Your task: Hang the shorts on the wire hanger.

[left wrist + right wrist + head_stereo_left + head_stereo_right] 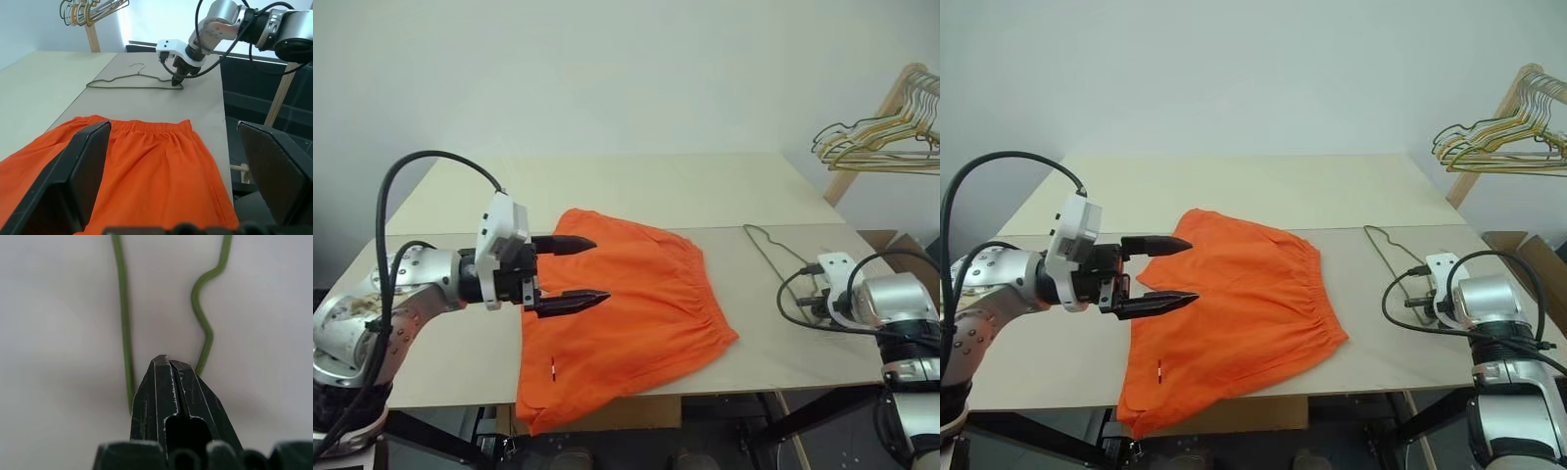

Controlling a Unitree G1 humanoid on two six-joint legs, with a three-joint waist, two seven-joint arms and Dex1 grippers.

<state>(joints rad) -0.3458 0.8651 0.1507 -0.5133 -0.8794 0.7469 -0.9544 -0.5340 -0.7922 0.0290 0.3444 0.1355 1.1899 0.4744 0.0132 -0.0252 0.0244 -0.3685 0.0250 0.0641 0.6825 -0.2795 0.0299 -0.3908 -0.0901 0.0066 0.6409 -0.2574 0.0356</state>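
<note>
Shorts: the orange shorts (622, 313) lay flat on the table (705, 191), with one leg hanging over the near edge.
Wire hanger: the thin grey-green wire hanger (134, 82) lay flat on the table, off to the right of the shorts and apart from them.
Left gripper: the left gripper (566, 274) hung just over the left side of the shorts, its two black fingers spread wide, holding nothing.
Right gripper: the right gripper (169, 366) was closed on nothing at one end of the wire hanger, tips down at the table.
Other hangers: a bunch of gold hangers (886, 132) hung on a wooden rack at the far right.
</note>
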